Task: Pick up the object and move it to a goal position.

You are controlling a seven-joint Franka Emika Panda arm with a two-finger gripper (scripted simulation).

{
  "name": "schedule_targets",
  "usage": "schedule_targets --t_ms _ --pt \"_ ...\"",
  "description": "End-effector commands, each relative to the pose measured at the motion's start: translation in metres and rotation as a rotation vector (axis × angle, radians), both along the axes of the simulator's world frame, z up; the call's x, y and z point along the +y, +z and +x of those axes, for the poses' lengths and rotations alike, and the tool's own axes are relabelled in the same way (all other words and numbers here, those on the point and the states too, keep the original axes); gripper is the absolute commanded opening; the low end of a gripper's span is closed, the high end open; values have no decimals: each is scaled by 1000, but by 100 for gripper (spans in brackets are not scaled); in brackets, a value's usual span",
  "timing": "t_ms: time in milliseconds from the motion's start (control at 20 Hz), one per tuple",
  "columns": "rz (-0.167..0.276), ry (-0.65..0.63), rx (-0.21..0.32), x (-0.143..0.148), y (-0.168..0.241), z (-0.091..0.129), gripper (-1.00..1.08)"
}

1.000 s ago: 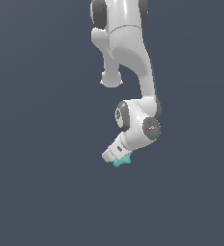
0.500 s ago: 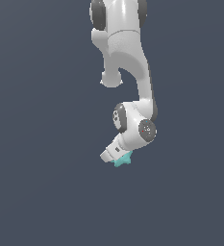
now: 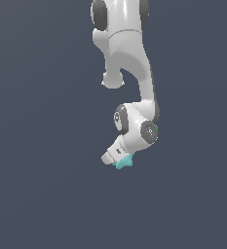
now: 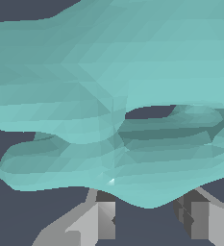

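A white robot arm (image 3: 129,73) hangs down from the top of the exterior view against a plain dark grey-blue background. At its lower end, the gripper (image 3: 119,159) is tilted, pointing down and toward the exterior view's left. A small teal knobby object (image 3: 123,162) sits right at the tip of the gripper, touching it and poking out on its lower side, with nothing visible beneath it.

In the wrist view the teal object (image 4: 113,96) fills most of the picture, a faceted shape with rounded lobes and a dark gap between two of them. Two grey fingertips (image 4: 100,220) show just beyond the object's edge, set apart from each other with the object lying across and in front of them. The jaws appear to be pinching the object between them, though the contact itself is hidden by the object.

The exterior view shows the lower part of the arm and the object's small size; the wrist view alone shows the lobed surface and the fingertips.
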State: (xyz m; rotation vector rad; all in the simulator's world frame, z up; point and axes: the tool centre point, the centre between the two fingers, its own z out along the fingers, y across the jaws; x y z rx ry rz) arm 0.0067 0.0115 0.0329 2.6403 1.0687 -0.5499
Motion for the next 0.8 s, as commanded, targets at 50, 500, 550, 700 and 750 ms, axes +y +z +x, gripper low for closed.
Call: schedule_targets --t_ms 50,500,550,700,750 --pt "0 0 -1 -4 8 6 -100" --pt "1 1 -1 -30 49 36 -100" --pt "1 1 -1 -33 55 40 -100" --pt "2 1 -1 -44 72 54 -100" --pt "2 1 -1 -47 78 58 -100"
